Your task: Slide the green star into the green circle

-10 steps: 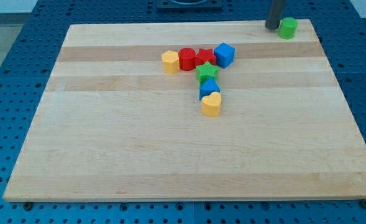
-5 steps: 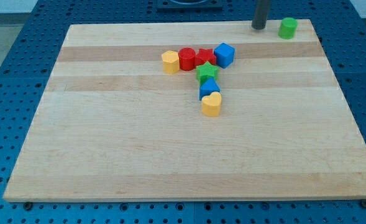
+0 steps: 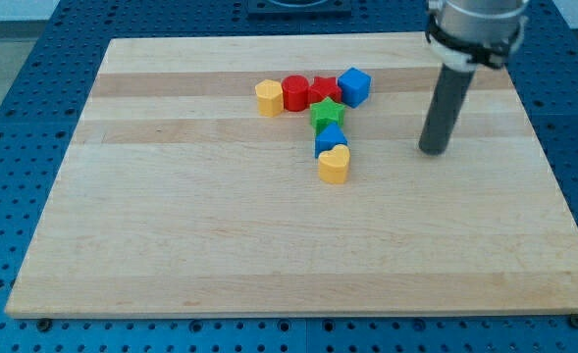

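Note:
The green star [image 3: 328,114] lies in a cluster near the board's upper middle, just below the red star [image 3: 325,89] and above a blue block [image 3: 330,139]. My tip [image 3: 432,150] rests on the board well to the view's right of the green star and a little lower, touching no block. The green circle does not show; the arm covers the board's top right corner where it stood in the earlier frames.
A yellow block [image 3: 268,98], a red circle [image 3: 295,92] and a blue cube [image 3: 354,86] form a row with the red star. A yellow heart [image 3: 335,164] sits below the blue block. The wooden board [image 3: 171,226] lies on a blue perforated table.
My tip has moved from the top right corner beside the green circle down toward the view's bottom, to the right of the cluster. The arm now hides the green circle. No block moved.

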Available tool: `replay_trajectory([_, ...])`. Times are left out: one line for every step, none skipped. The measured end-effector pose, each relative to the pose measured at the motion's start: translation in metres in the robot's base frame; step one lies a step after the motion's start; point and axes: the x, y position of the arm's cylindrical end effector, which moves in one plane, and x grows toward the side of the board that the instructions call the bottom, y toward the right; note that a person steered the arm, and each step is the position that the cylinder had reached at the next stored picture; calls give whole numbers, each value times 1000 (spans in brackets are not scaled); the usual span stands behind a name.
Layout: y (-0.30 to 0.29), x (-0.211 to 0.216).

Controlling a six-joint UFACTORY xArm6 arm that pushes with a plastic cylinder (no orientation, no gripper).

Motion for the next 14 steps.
replay_trajectory([-17, 39])
replay_trajectory([-64, 54])
replay_trajectory([-113, 55])
replay_trajectory([-154, 55])
replay_trajectory([-175, 40])
replay_trajectory([-176, 10])
replay_trajectory([-176, -19])
replay_trajectory([-171, -38])
replay_trajectory([-160, -59])
replay_trajectory([-143, -72])
replay_trajectory([-117, -72])
replay_trajectory([-88, -72])
replay_trajectory([-62, -72])
replay_trajectory([-35, -71])
